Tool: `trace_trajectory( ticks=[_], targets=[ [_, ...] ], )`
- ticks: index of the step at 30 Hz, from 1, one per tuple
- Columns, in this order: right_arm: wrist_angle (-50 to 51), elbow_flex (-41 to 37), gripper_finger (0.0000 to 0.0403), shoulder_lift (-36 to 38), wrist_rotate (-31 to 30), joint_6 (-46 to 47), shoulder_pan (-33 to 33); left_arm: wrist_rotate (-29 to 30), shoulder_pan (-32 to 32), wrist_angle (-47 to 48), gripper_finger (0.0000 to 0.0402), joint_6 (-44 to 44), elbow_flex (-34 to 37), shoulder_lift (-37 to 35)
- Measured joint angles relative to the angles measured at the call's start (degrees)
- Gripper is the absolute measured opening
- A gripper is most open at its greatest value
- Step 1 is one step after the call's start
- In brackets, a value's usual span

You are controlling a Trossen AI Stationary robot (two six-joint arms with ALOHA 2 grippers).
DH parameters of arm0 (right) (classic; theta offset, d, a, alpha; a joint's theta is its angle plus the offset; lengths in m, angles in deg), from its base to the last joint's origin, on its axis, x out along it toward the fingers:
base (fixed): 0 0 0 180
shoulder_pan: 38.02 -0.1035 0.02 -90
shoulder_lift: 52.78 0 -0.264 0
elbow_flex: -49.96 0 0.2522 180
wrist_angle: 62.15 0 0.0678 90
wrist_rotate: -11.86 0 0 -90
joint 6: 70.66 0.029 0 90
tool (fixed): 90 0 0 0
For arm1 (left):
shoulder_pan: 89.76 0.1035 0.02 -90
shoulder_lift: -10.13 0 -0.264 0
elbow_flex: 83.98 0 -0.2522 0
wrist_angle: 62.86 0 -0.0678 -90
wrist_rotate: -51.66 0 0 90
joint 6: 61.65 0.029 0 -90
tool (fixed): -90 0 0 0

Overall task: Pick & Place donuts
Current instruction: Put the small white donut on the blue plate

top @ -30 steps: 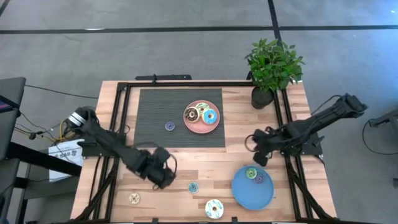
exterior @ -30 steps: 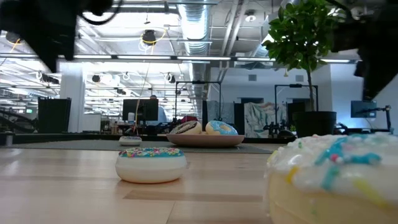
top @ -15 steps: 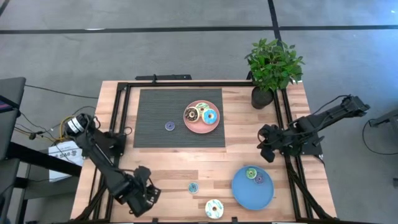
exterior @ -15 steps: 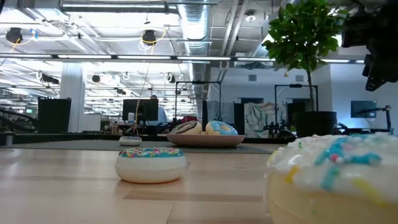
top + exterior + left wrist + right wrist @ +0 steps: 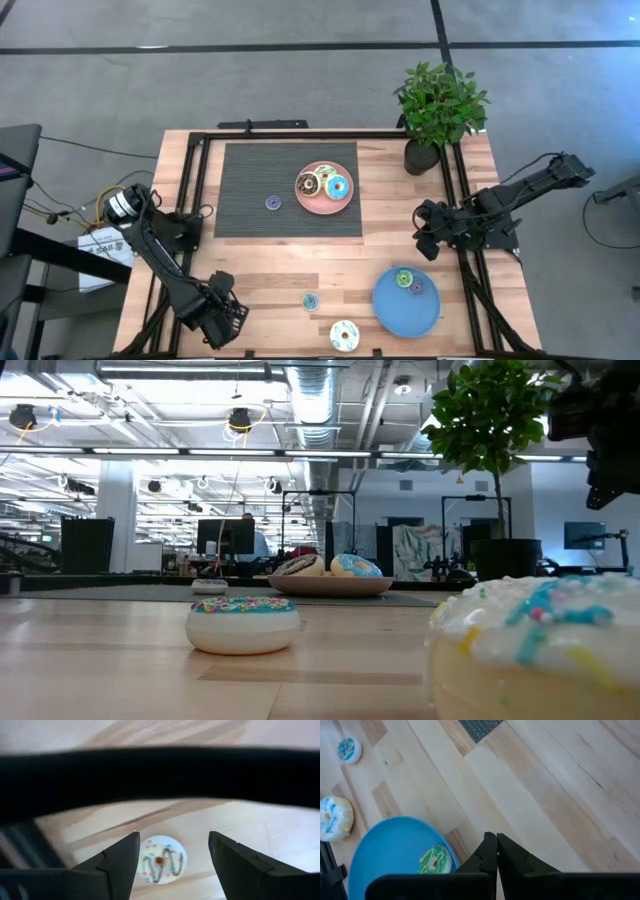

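My left gripper is open at the table's near left corner, above a small cream donut with dark drizzle. Its fingers stand on either side of the donut, apart from it. My right gripper is shut and empty at the right, beyond the blue plate. That plate holds a green donut and a small purple one. A small teal donut and a large white donut lie flat on the wood near the front edge. A small purple donut lies on the dark mat.
A pink plate on the dark mat holds a chocolate-brown donut, a blue one and one more. A potted plant stands at the far right corner. Black rails run along the table's sides.
My left gripper has swung from the middle front of the table toward the near left corner and now stands over the cream donut. My right gripper has drawn a little toward the right and far edges, away from the blue plate. No donut has moved.
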Motion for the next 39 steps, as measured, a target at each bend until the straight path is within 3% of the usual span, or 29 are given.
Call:
trace_trajectory(
  ticks=[10,18,33,39],
  targets=[
    [0.1,0.0,0.0,0.0,-0.1,2.4,0.0,-4.5,-0.7,-6.9,0.023,2.1,5.2,0.0],
    [0.1,0.0,0.0,0.0,-1.2,3.5,0.0,-4.6,-0.7,-10.3,0.023,4.0,6.9,0.0],
    [0.1,0.0,0.0,0.0,-1.2,4.3,0.0,-7.2,2.6,-10.6,0.023,7.4,7.0,0.0],
    [0.1,0.0,0.0,0.0,-1.2,6.2,0.0,-4.0,4.3,-14.4,0.0231,14.7,7.0,0.0]
  ],
)
